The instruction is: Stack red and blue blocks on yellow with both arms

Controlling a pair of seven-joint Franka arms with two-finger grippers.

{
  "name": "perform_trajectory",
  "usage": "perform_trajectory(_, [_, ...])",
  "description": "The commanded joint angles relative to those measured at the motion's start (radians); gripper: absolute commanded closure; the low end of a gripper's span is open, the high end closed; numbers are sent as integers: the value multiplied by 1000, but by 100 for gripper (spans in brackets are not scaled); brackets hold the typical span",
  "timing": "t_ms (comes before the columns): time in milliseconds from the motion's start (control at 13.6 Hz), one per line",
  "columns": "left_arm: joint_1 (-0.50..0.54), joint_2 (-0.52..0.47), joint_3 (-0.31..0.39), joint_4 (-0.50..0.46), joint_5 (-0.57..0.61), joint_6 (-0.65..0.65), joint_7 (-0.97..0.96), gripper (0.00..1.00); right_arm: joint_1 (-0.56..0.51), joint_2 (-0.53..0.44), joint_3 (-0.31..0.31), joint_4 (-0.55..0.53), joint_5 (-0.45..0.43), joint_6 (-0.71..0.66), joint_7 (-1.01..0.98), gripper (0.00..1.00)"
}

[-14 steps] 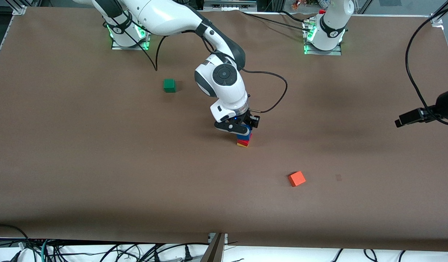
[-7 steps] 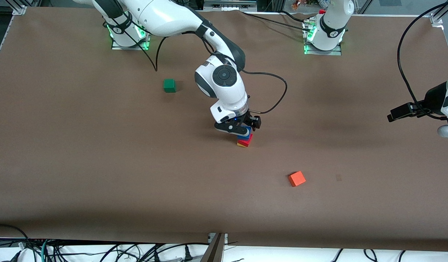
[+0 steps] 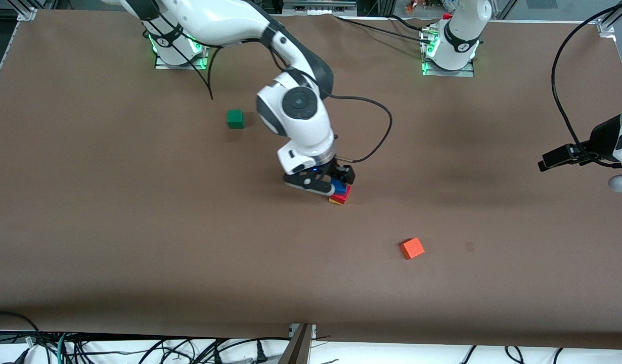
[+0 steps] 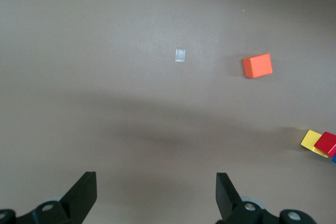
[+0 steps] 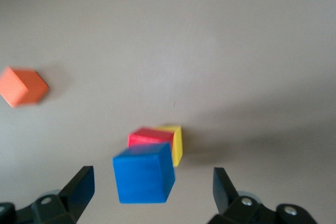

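A stack stands mid-table: the yellow cube (image 3: 334, 201) at the bottom, the red block (image 3: 343, 195) on it, the blue block (image 3: 339, 187) on top, turned a little off square. My right gripper (image 3: 330, 181) hangs just over the stack and is open. In the right wrist view the blue block (image 5: 143, 179) lies between the spread fingers of the right gripper (image 5: 152, 177) without touching them, above the red block (image 5: 149, 136) and the yellow cube (image 5: 177, 142). My left gripper (image 3: 559, 156) waits, open and empty, over the left arm's end of the table (image 4: 156, 182).
An orange-red cube (image 3: 412, 248) lies nearer the front camera than the stack, toward the left arm's end. It also shows in the left wrist view (image 4: 257, 65) and the right wrist view (image 5: 22, 86). A green cube (image 3: 235, 119) sits toward the right arm's base.
My right hand has drifted up and toward the right arm's end, and the blue block stays on the stack. My left hand has come a little farther into the front view.
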Motion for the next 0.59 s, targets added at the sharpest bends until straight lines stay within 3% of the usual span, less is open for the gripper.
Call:
perform_trajectory(0, [8,19,-2,37,17,-4,12,0,-113,-146,12,-32,1,-181,-49,0])
perform_trajectory(147, [2,17,0,37,19,-4,9,0,-194,-221,-5,-53,6,-282,-156,0])
perform_trajectory(368, [5,19,0,37,20,-5,8,0,-329,-394,-41,-209,151,-346,-366,0])
perform_trajectory(515, [0,19,1,37,22,-5,8,0,-340,-494,-129,-292,153,-433,-513,0])
